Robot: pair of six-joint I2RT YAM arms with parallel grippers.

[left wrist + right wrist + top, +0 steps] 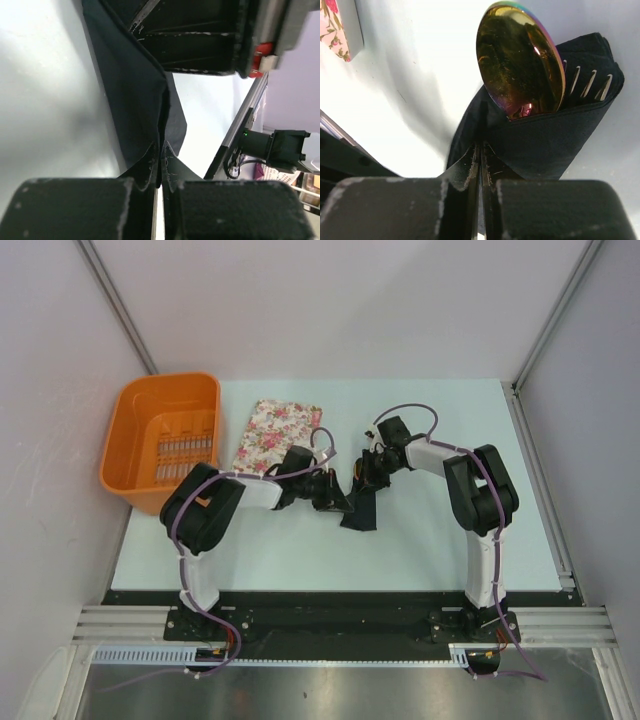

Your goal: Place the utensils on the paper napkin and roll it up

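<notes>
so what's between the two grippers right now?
The black paper napkin with a gold spoon and fork in its fold, bunched up and pinched by both the left gripper and the right gripper. The top external view shows it.

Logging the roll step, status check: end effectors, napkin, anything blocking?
Left end effector shut on black napkin; right end effector shut on it too. Gold spoon and fork tines tucked in its fold. Floral cloth lies apart, not blocking.
</notes>
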